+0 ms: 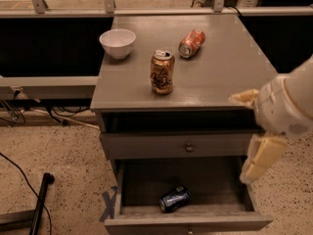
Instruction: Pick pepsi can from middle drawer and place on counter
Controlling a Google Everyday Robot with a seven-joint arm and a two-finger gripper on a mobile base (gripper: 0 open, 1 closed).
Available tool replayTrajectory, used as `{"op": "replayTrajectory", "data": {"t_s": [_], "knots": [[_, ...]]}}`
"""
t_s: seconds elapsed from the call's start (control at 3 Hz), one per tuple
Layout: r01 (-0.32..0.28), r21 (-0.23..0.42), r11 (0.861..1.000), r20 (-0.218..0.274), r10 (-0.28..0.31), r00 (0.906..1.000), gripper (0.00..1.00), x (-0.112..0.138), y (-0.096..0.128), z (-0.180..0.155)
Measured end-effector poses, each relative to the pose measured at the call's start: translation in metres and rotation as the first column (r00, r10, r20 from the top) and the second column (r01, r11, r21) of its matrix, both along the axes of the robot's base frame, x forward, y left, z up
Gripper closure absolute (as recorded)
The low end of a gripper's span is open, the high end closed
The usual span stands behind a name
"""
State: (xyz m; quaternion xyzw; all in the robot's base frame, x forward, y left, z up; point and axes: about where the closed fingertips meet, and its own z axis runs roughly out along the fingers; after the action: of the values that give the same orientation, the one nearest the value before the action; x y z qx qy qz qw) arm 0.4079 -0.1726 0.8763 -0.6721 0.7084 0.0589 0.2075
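Note:
The pepsi can (174, 198) lies on its side, dark blue, near the front of the open middle drawer (215, 187). This drawer is pulled out below a partly open drawer with a round knob (189, 147). The counter (230, 58) is the grey cabinet top above. My gripper (239, 138) hangs at the right, beside the cabinet's front right corner, above and to the right of the can. Its cream fingers (259, 158) stand apart with nothing between them.
On the counter stand a white bowl (117, 42) at the back left and an upright gold-brown can (162, 71) in the middle. An orange-red can (191, 42) lies on its side behind it. A dark pole (40, 199) and cables lie on the floor at left.

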Motion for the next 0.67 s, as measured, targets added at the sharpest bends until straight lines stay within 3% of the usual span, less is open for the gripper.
{"op": "replayTrajectory", "data": {"t_s": [0.33, 0.67], "knots": [[0.008, 0.066, 0.998, 0.020, -0.009, 0.9998, 0.00, -0.0167, -0.0019, -0.0217], [0.008, 0.066, 0.998, 0.020, -0.010, 0.9998, 0.00, -0.0168, -0.0022, -0.0217]]}}
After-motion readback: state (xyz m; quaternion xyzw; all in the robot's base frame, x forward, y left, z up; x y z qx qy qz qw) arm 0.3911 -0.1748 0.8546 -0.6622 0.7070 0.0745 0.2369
